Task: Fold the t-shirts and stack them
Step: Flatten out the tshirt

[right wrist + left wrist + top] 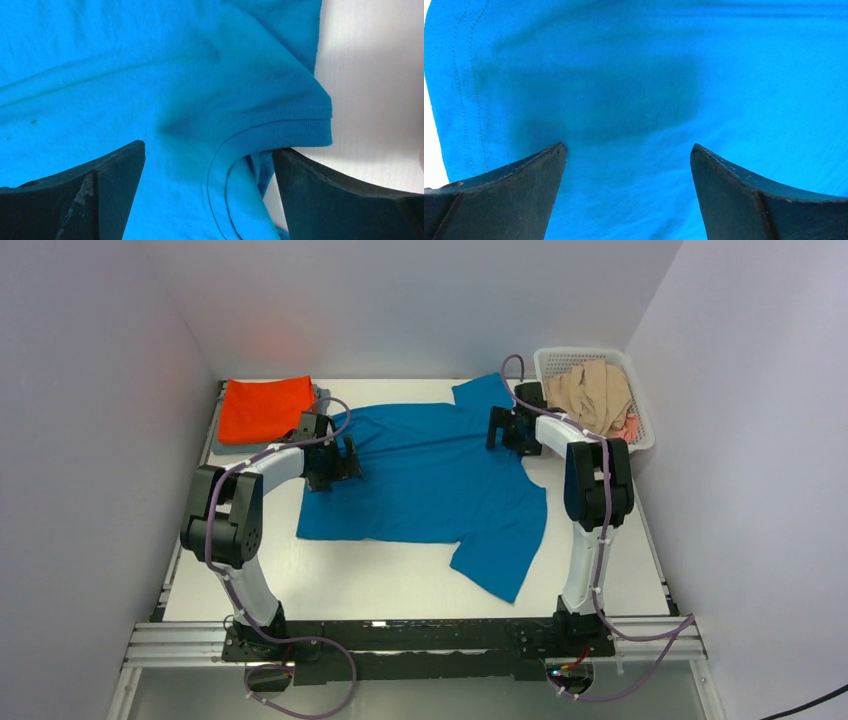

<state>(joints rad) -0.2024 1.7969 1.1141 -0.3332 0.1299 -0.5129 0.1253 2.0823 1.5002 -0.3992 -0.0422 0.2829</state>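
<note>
A teal-blue t-shirt [430,480] lies spread flat in the middle of the table, its neck towards the right. My left gripper [345,462] is open and sits low over the shirt's hem side; the left wrist view shows the blue cloth [634,100] between the spread fingers. My right gripper [497,430] is open over the collar, whose ribbed neckband [295,131] lies between the fingers. A folded orange t-shirt [264,407] lies on a grey one [322,396] at the back left. Beige [590,392] and pink [628,428] shirts lie in the basket.
A white lattice basket [643,418] stands at the back right against the wall. White walls close in the table on three sides. Bare white tabletop [380,575] shows in front of the blue shirt.
</note>
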